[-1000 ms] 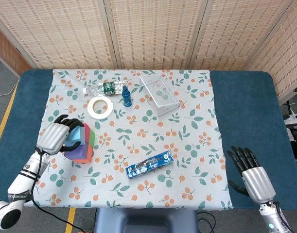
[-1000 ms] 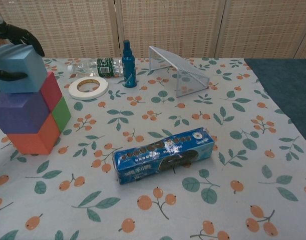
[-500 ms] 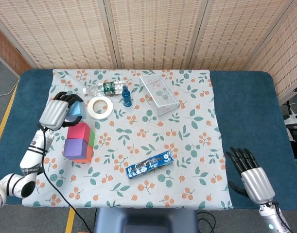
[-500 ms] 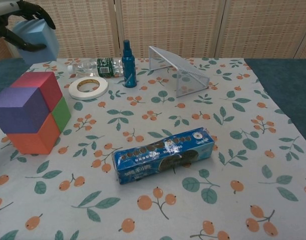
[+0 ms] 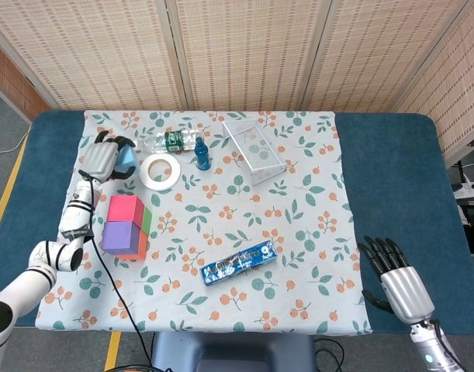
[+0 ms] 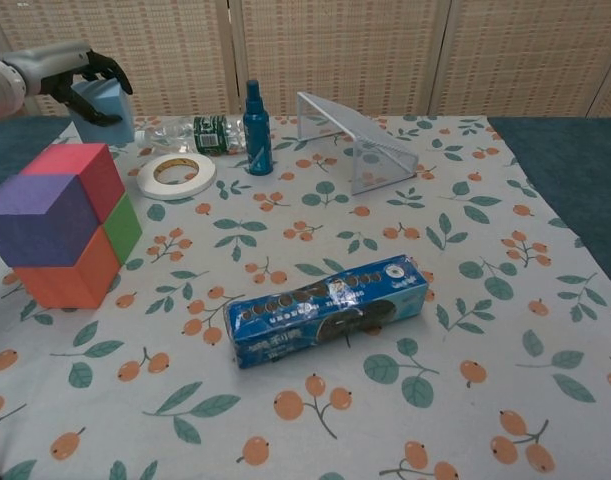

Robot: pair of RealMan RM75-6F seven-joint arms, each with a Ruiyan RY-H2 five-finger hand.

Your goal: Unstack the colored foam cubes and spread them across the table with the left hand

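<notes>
Blue foam cube [image 6: 107, 104] in left hand [image 5: 102, 160]; labels seemingly unreadable.

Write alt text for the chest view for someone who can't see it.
The left robot hand holds a light blue foam cube at the table's far left, behind the remaining cube stack. A cookie pack lies in the foreground on the floral tablecloth.
</notes>
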